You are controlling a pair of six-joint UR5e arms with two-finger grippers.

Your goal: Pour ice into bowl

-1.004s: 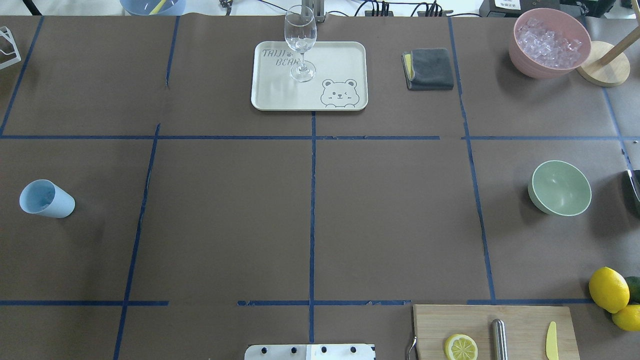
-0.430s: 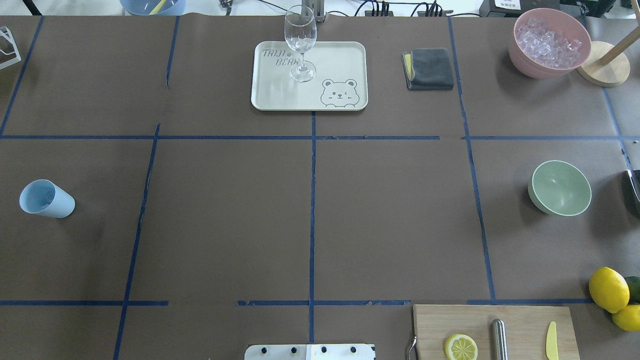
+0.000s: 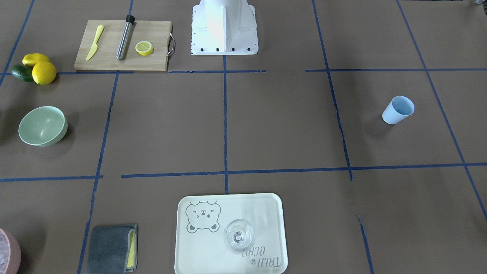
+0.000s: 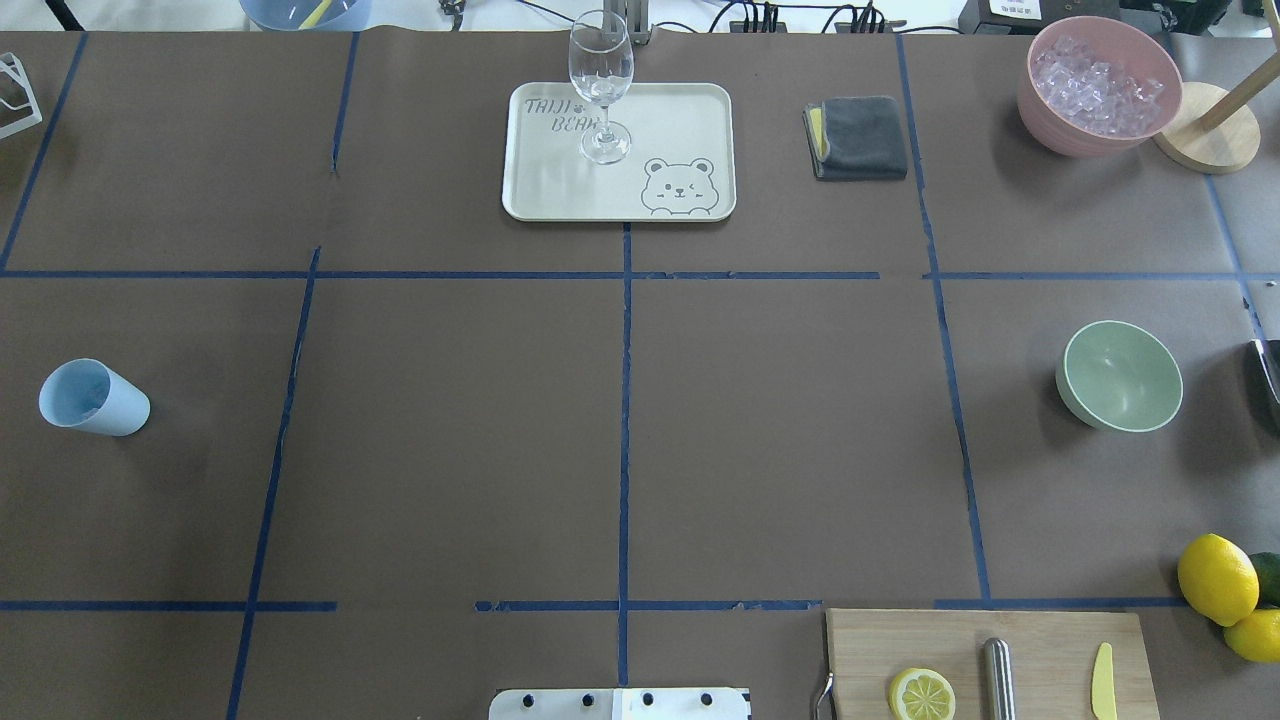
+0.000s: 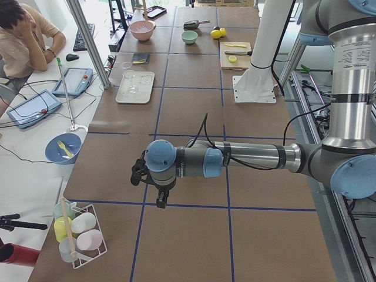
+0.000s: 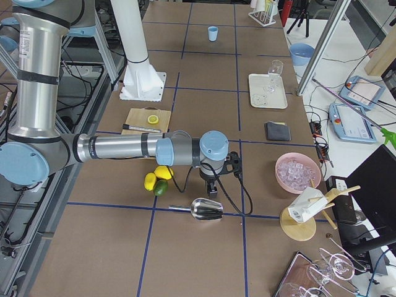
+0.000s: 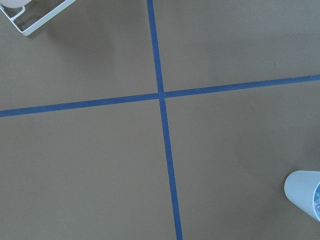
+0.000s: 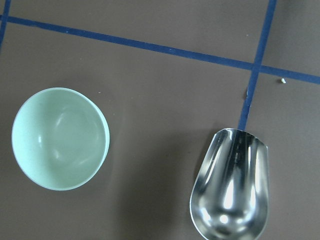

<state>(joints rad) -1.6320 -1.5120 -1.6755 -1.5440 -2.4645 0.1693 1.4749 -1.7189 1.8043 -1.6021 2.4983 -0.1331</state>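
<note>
a brown paper tabletop (image 4: 450, 430), squared off with blue tape, fills the overhead view. the pale green bowl (image 4: 1120, 376) stands upright at the right side, midway between near and far, and it is empty. a shiny metal scoop (image 8: 231, 186) lies on the paper just right of it, not touching. well apart, at the left side, stands a light blue cup (image 4: 93, 397). the ice (image 4: 88, 398) shows only as a few pale glints inside it.

the left fingers (image 5: 160, 201) point down over the paper at the cup's end of the tabletop, on a level forearm. the right fingers (image 6: 210, 190) point down close above the scoop. each pair shows in a side view only, so i cannot tell whether they are spread or clenched.

along the far edge, a cream tray (image 4: 680, 110) with a bear drawing carries a wine glass (image 4: 600, 90). a folded grey cloth (image 4: 860, 138) lies to its right. a pink bowl (image 4: 1040, 115) of whitish crushed ice sits at the far right corner.

at the near right, a wooden board (image 4: 1045, 640) holds a half lemon (image 4: 921, 693), a metal rod (image 4: 998, 678) and a yellow knife (image 4: 1102, 680). two whole lemons (image 4: 1217, 578) and a dark green fruit lie just right of it. a person (image 5: 23, 35) sits at a white desk beyond the far edge.
</note>
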